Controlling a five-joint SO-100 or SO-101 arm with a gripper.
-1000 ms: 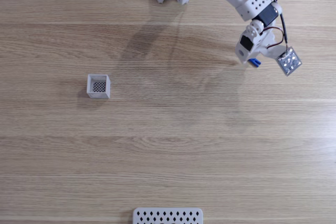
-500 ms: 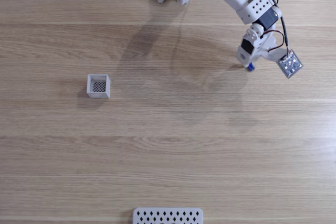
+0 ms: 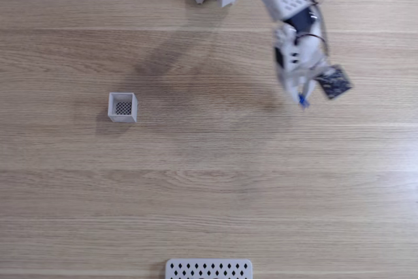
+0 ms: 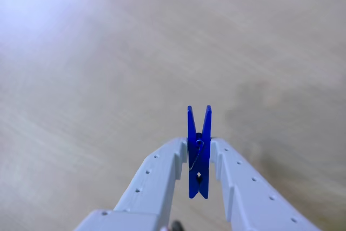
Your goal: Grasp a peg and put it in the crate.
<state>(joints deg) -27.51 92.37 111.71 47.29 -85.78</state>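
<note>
A robot test bench or hobby work table is suggested, though the room itself cannot be told. A light wooden tabletop (image 3: 209, 181) with straight plank grain is seen. A white 3D-printed arm (image 3: 287, 4) with loose wires is mounted at the far edge, and a white perforated plate (image 3: 208, 270) is laid at the near edge.

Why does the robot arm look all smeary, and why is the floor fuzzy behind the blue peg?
In the fixed view the arm is blurred from moving, while the crate stays crisp and soft shadows lie on the table. In the other view the peg in the end effector is sharp, the wood behind is smeared, with pale glare upper left.
</note>
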